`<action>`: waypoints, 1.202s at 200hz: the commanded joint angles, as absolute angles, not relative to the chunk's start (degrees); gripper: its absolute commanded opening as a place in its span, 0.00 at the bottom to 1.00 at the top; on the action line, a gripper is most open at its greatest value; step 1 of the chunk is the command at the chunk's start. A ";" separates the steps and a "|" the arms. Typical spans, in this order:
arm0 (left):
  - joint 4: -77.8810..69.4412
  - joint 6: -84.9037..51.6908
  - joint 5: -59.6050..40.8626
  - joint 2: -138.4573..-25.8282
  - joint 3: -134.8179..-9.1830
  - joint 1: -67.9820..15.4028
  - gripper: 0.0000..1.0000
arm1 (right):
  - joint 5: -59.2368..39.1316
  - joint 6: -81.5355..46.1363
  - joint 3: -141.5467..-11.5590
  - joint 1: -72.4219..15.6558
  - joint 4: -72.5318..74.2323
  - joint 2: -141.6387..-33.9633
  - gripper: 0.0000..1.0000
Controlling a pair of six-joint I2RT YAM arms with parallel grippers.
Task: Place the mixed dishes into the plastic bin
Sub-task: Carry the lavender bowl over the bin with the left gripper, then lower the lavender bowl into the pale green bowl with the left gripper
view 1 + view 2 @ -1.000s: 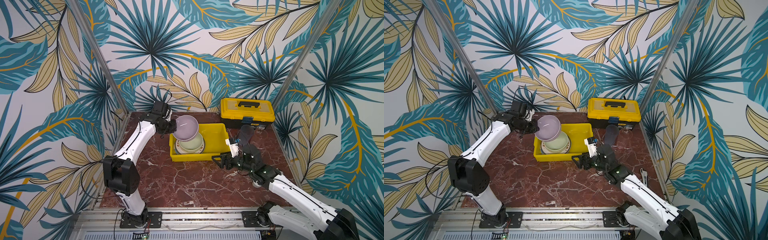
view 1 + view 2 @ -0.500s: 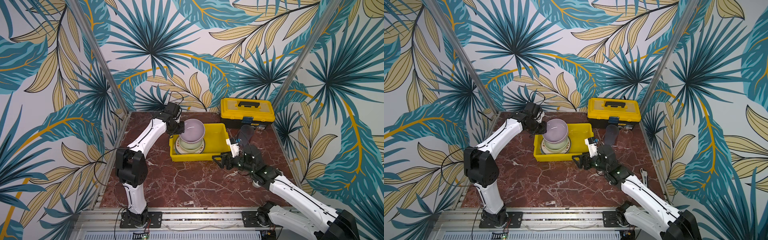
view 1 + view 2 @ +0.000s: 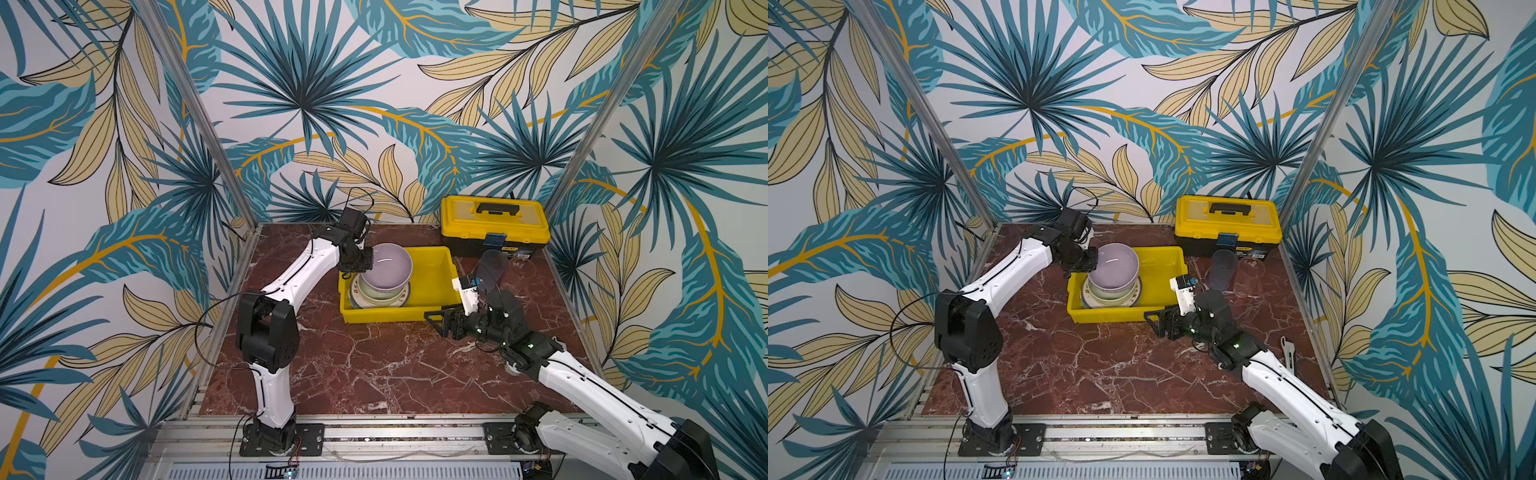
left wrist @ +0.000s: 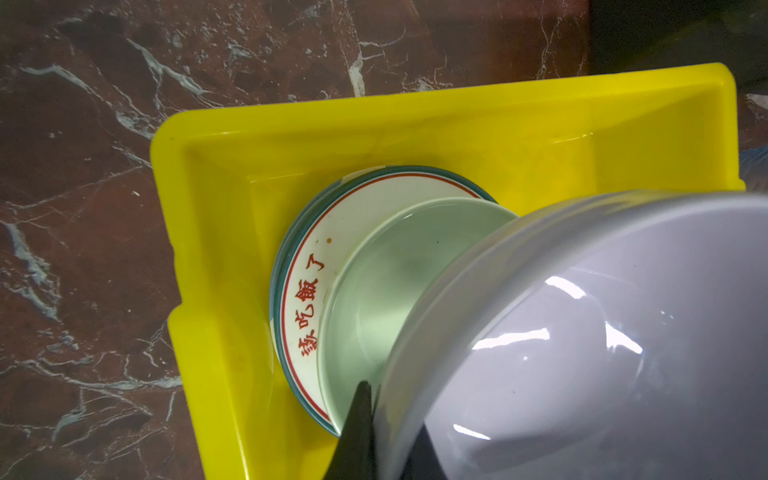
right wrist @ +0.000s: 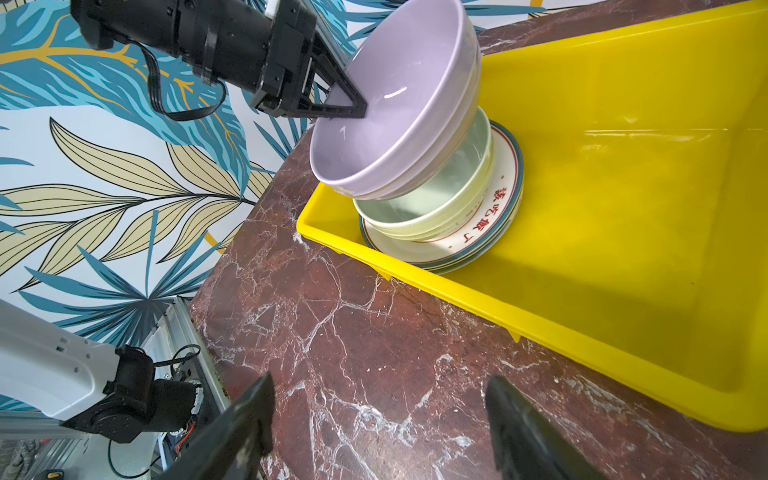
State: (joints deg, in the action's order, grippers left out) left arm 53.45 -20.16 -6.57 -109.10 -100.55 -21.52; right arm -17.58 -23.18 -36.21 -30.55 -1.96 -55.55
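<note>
Left claw [image 5: 356,109] pinches glossy round lilac bowl [image 5: 399,108] over smooth green bowl [image 5: 436,195].

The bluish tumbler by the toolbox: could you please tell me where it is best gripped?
Probably the upper wall of the bluish tumbler, approached from the front: it seems upright, with the toolbox close behind and a clear tumbler beside it.

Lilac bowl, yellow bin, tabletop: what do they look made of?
Lilac bowl: glossy, sharp highlights; glazed ceramic or melamine, unclear. Yellow bin: moulded plastic, semi-gloss, rolled rim. Tabletop: red-brown marble look, white veins; maybe printed laminate.
</note>
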 commanded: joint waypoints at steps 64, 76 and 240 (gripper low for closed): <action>50.80 -19.51 -7.18 -109.43 -101.44 -21.89 0.05 | -16.88 -23.55 -34.54 -30.77 -1.23 -55.00 0.81; 50.80 -19.49 -7.08 -109.51 -101.23 -21.91 0.05 | -16.93 -23.51 -34.54 -30.84 -1.24 -54.95 0.81; 50.80 -18.76 -7.14 -109.58 -99.05 -21.97 0.09 | -16.71 -23.91 -33.84 -30.80 -0.70 -54.80 0.81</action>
